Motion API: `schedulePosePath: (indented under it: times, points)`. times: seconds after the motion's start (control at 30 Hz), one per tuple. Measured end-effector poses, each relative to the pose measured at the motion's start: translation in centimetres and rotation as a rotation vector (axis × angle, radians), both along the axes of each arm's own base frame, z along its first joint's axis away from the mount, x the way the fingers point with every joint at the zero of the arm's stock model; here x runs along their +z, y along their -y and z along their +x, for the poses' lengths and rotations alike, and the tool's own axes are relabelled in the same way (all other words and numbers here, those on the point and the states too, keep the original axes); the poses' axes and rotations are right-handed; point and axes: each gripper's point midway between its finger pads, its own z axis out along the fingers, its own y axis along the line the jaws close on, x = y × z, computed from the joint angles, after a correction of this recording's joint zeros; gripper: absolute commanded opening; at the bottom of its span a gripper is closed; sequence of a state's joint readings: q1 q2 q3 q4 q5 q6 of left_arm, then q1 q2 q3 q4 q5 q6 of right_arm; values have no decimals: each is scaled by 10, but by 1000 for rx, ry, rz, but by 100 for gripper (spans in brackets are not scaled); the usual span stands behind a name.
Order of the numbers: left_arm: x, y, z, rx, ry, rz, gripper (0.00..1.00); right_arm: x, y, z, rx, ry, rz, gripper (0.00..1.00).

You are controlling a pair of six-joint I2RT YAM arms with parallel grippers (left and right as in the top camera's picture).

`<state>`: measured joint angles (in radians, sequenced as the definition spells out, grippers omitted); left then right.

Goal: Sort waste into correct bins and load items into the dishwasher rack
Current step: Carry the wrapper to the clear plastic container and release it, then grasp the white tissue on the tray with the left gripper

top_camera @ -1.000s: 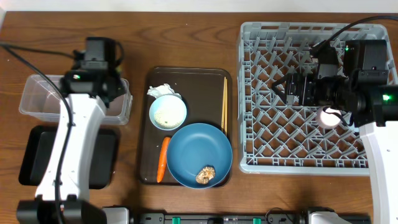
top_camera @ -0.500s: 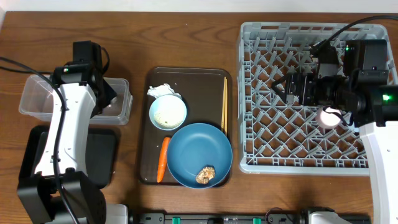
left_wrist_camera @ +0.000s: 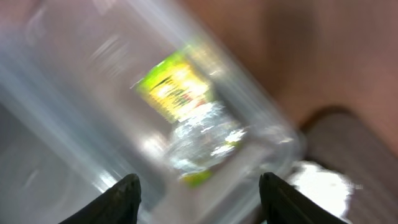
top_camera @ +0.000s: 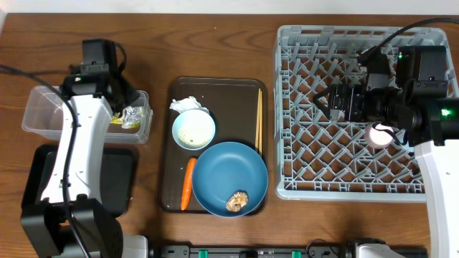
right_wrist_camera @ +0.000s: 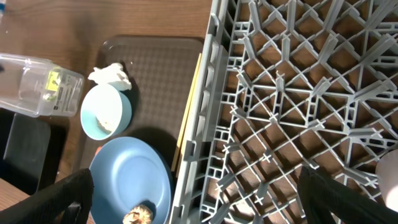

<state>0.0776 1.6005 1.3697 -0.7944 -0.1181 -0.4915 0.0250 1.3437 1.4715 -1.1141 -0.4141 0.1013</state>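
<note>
The dark-brown serving tray (top_camera: 215, 89) sits mid-table and serves as the reference. Left of it is the clear plastic tub (top_camera: 43, 115), with the yellow-green snack wrapper (top_camera: 131, 117) lying inside at the end nearest the tray. The left arm crosses over the tub and covers its middle. The shallow black tray (top_camera: 118, 183) lies just in front of the tub, partly under that arm.

On the serving tray are crumpled white paper (top_camera: 185, 104), a pale bowl (top_camera: 193, 129) with rice in it, the carrot (top_camera: 188, 183), wooden chopsticks (top_camera: 259, 122) along the right rim, and a large blue plate (top_camera: 226, 172) carrying a brown food lump (top_camera: 237, 201).

Right of the tray stands the grey dishwasher rack (top_camera: 315, 158), a pink cup (top_camera: 380, 134) inside it beside the right arm.

The left wrist view is badly blurred. The left gripper (left_wrist_camera: 199, 196) has its fingers spread with nothing between them, and the wrapper (left_wrist_camera: 177, 93) rests beyond, in the tub.

The right gripper (right_wrist_camera: 196, 180) is spread wide and empty above the rack's interior. Its camera cuts the cup (right_wrist_camera: 388, 180) off at the frame edge.
</note>
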Motion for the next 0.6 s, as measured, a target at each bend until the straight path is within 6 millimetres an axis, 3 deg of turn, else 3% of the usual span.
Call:
schedulePosePath:
  times: [0.1, 0.2, 0.3, 0.47, 0.6]
  points:
    - [7, 28, 20, -193, 50, 24, 61, 0, 0, 0, 0, 0, 0, 99]
    - [0, 61, 33, -385, 44, 56, 61, 0, 0, 0, 0, 0, 0, 99]
    - [-30, 87, 44, -512, -6, 68, 61, 0, 0, 0, 0, 0, 0, 99]
    - [-100, 110, 49, -623, -141, 46, 61, 0, 0, 0, -1, 0, 0, 99]
    - [-119, 121, 45, -668, -183, 27, 59, 0, 0, 0, 0, 0, 1, 99]
